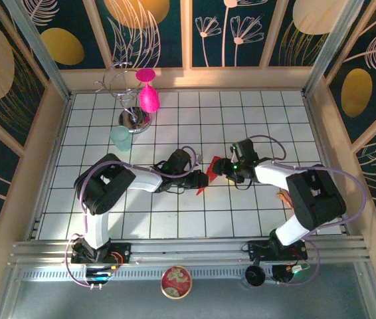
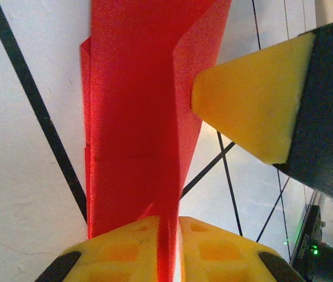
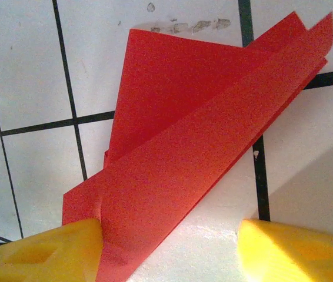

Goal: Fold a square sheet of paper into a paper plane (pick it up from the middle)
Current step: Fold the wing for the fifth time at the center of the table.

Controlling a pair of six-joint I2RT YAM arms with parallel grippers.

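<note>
The square sheet of paper is folded into a creased, pointed red dart, the paper plane (image 1: 211, 166). It lies at the table's middle between both arms. In the left wrist view the paper plane (image 2: 137, 117) runs upright, and one fold sits between the nearly closed yellow fingers of my left gripper (image 2: 169, 222), which is slightly open around it. My left gripper (image 1: 202, 179) comes in from the left. My right gripper (image 1: 222, 167) faces it from the right and stands open. Its left finger (image 3: 66, 252) touches the paper plane (image 3: 202, 129) and its right finger stands apart. My right gripper (image 3: 169, 235) has part of the paper plane under it.
A magenta goblet (image 1: 149, 98), a metal wire stand (image 1: 135, 119) and a pale green cup (image 1: 121, 138) stand at the back left. A round tin (image 1: 176, 281) lies in front of the rail. The right gripper's yellow finger (image 2: 249, 100) presses near the paper's edge.
</note>
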